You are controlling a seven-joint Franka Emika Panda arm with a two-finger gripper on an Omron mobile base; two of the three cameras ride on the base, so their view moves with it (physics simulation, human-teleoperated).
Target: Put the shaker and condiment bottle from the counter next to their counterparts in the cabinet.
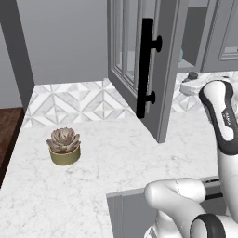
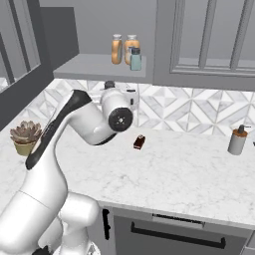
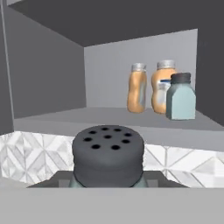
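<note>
The shaker (image 3: 108, 153), pale teal with a dark holed cap, sits close in the hand view with my gripper (image 3: 108, 183) shut on it, its dark fingers flanking the jar just below the cap. I hold it in the air in front of the open cabinet, below the level of the shelf (image 3: 87, 116). At the shelf's right end stand two orange condiment bottles (image 3: 137, 87) (image 3: 162, 85) with pale caps, and a matching teal shaker (image 3: 181, 97) in front of them. From the right base view the same trio (image 2: 131, 50) stands on the cabinet shelf (image 2: 94, 67), above my hand (image 2: 121, 93).
The cabinet's glass door (image 1: 135, 60) with its black bar handle (image 1: 146, 65) stands swung open to the left of the arm. On the white marble counter (image 2: 189, 174) are a potted succulent (image 1: 64, 146), a small dark brown block (image 2: 139, 142) and a grey-brown dark-topped bottle (image 2: 237, 139).
</note>
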